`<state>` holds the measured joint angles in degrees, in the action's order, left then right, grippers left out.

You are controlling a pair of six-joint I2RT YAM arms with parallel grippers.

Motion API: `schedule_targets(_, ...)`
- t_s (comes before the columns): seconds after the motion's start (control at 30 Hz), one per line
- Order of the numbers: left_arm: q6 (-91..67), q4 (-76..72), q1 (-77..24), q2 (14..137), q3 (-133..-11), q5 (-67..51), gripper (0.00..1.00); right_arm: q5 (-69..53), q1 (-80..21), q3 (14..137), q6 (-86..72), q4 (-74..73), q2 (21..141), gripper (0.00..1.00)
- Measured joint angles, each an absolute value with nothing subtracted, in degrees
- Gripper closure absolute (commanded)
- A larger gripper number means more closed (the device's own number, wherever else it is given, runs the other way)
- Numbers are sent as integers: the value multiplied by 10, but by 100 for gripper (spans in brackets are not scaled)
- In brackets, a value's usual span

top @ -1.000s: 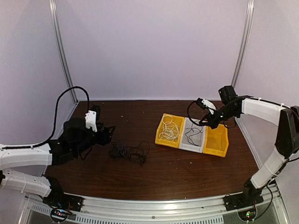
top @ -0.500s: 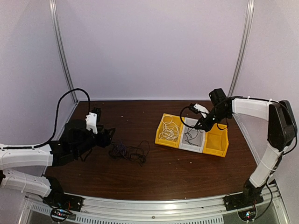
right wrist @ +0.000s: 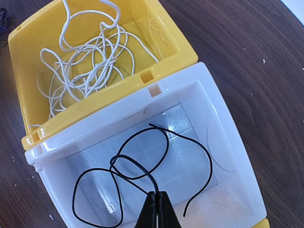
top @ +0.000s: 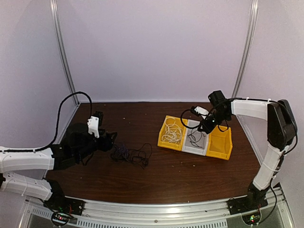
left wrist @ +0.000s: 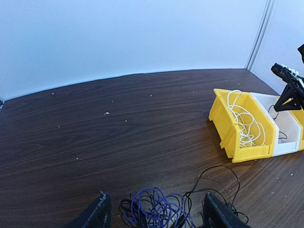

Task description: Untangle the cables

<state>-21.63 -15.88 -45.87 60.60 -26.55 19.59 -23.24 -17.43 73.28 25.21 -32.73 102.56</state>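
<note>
The right tool [right wrist: 156, 209] is pinched shut on a black cable [right wrist: 137, 166] dangling into the white bin [right wrist: 223, 128] — the drop-off step; next it must let go. The left tool [left wrist: 154, 216] hangs open over the tangle [top: 129, 154] on the counter [top: 156, 175].

I count three bins in a row toward the right edge of the table [top: 171, 175]: two yellow bins [top: 172, 132] [top: 220, 142] with one white bin [top: 196, 140] between them. One white cable [right wrist: 90, 71] is heaped in the yellow bin at the row's left end. One black cable [right wrist: 137, 166] loops in the white bin, pinched in my right pincer [right wrist: 156, 202]. One clump of dark cables [top: 130, 154] lies nearer the table's left edge; its strands I cannot separate to count, though one of them is blue [left wrist: 154, 209].
</note>
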Motion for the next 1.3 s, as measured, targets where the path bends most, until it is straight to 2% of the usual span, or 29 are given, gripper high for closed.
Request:
schedule_targets(0.07,-216,-160,-459,608,-265,196,33,-229,-176,735,251,-329,1027,82)
schedule_targets(0.27,-216,-161,-459,608,-265,197,32,-213,-178,759,255,-354,1025,60)
schedule_targets(0.47,-216,-161,-459,602,-265,201,32,-185,-178,774,262,-396,973,50)
schedule_targets(0.7,-218,-158,-459,601,-264,202,30,-196,-192,830,267,-435,931,51)
schedule_targets(0.87,-234,-152,-459,604,-260,193,28,-218,-270,851,268,-429,938,53)
schedule_targets(1.1,-279,-118,-459,640,-260,171,28,-236,-399,921,263,-405,1040,58)
schedule_targets(1.3,-316,-79,-459,671,-260,164,29,-245,-436,1027,252,-408,1173,58)
